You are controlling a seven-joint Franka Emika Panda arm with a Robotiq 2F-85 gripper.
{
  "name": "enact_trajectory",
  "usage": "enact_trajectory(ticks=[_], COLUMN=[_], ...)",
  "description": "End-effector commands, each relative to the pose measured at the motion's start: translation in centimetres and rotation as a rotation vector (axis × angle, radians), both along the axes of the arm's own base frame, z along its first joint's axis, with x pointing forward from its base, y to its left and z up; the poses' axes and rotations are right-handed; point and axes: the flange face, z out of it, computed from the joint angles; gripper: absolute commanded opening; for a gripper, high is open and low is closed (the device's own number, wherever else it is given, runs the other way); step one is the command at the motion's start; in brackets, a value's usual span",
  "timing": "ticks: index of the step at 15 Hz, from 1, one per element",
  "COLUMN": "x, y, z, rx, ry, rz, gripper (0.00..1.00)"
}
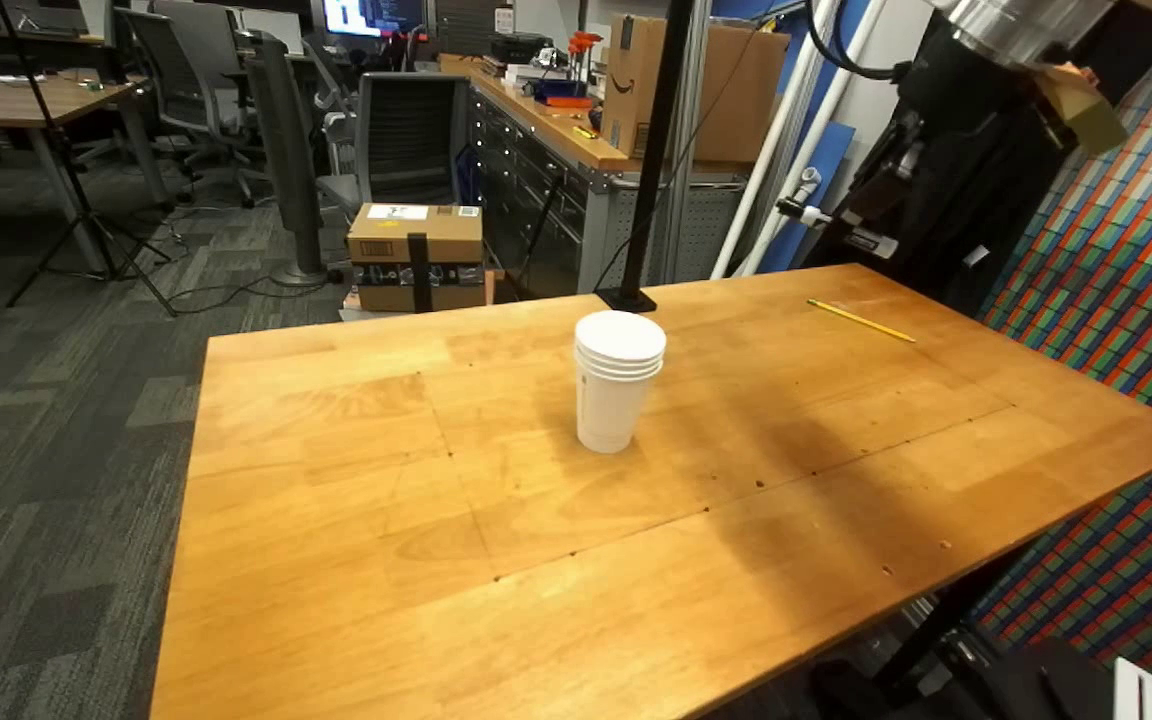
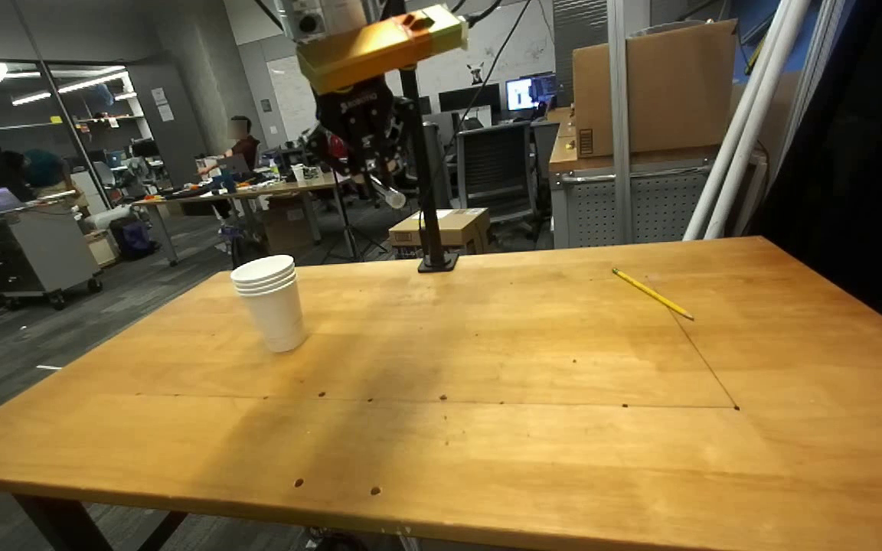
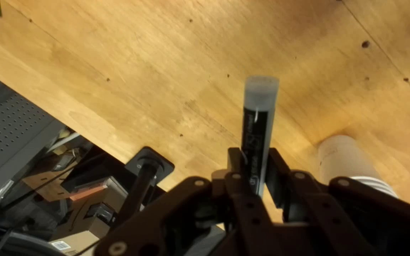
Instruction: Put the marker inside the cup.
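The marker, a short black stick with a whitish see-through end, is held between the fingers of my gripper, which is shut on it. Its whitish end points away from the fingers. In an exterior view the marker slants down from the gripper, well above the table and right of the cup. The cup is the white paper cup standing upright on the table, with several stacked rims at its top. It also shows in an exterior view and at lower right in the wrist view, partly covered by the gripper.
A yellow pencil lies on the wooden table, far from the cup. A black post rises from a base at the table's edge. Cardboard boxes and a chair stand beyond that edge.
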Motion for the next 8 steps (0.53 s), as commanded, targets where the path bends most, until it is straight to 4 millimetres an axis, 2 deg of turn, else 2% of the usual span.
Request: enact_trajectory(ticks=[1, 5, 8], x=[2.6, 4.2, 4.6], y=[5.6, 11.8, 14.9], z=[1.6, 2.6, 3.5], rx=[0.07, 0.191, 0.329], ry=[-0.001, 0.012, 0.028], rz=[-0.007, 0.016, 0.047], gripper=[0.09, 0.09, 0.09])
